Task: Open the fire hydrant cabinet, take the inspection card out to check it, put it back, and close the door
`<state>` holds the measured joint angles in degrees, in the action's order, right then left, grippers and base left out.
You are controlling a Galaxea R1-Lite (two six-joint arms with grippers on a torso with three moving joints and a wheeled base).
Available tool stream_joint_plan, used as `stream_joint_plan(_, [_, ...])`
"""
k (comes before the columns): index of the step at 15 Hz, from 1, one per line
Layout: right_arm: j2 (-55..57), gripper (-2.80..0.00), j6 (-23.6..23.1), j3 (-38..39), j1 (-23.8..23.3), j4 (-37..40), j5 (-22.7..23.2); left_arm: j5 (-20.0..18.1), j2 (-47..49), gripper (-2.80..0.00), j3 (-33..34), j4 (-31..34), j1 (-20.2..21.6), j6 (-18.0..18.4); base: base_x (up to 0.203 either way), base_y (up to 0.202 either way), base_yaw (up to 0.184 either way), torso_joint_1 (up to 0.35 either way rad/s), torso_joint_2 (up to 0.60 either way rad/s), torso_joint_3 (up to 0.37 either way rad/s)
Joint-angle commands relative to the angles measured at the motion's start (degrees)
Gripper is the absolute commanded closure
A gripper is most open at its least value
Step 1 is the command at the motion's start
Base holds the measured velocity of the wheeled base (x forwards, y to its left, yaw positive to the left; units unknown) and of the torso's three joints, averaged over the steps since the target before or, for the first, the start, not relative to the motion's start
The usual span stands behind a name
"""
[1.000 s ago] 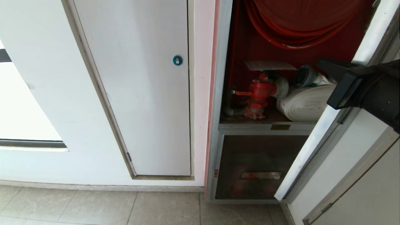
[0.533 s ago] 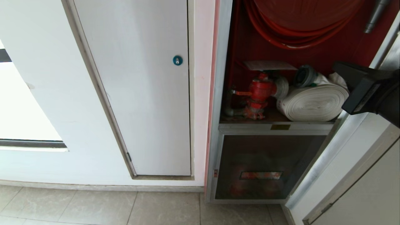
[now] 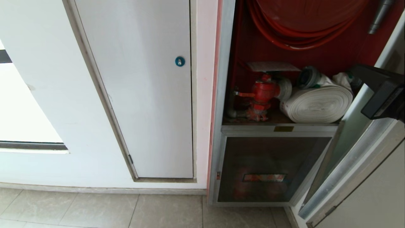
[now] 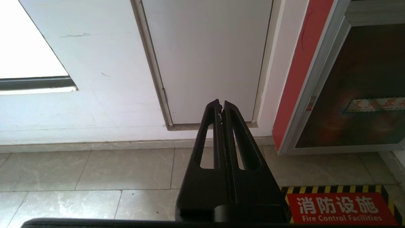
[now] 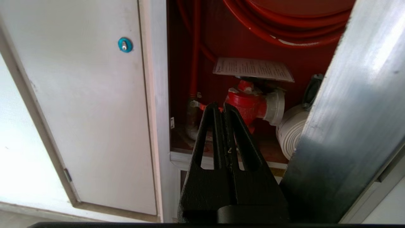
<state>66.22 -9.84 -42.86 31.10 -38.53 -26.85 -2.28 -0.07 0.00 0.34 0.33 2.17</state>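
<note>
The inspection card (image 3: 272, 66) lies flat on top of the red valve (image 3: 264, 91) inside the fire hydrant cabinet (image 3: 253, 41), beside a rolled white hose (image 3: 318, 104). The door (image 3: 354, 133) stands swung open at the cabinet's right edge. The right pincer (image 5: 223, 107), fingers together and empty, is beside the door; the left pincer (image 4: 220, 104), also together, hangs above the floor (image 4: 95, 171).

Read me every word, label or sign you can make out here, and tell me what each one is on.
"消防设施" and "Fire Control Facilities": red floor sign with a hazard-striped border.
Inspection card lying on the red valve: print too small to read.
Red label on the lower glass door: blurred, unreadable.
</note>
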Motion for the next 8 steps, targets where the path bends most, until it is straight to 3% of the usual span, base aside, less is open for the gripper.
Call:
stream_joint_plan(1, [-1.0, 0.0, -0.1, 0.7, -0.3, -0.3, -0.4, 0.0, 0.1, 0.0, 0.0, 0.0, 0.0, 0.0, 0.0, 0.0, 0.0, 0.0, 0.0, 0.0])
stream_joint_plan(8, [-5.6, 0.0, 0.0, 4.5, -0.8, -0.4, -1.1, 0.0, 0.1, 0.0, 0.0, 0.0, 0.0, 0.0, 0.0, 0.0, 0.0, 0.0, 0.0, 0.0])
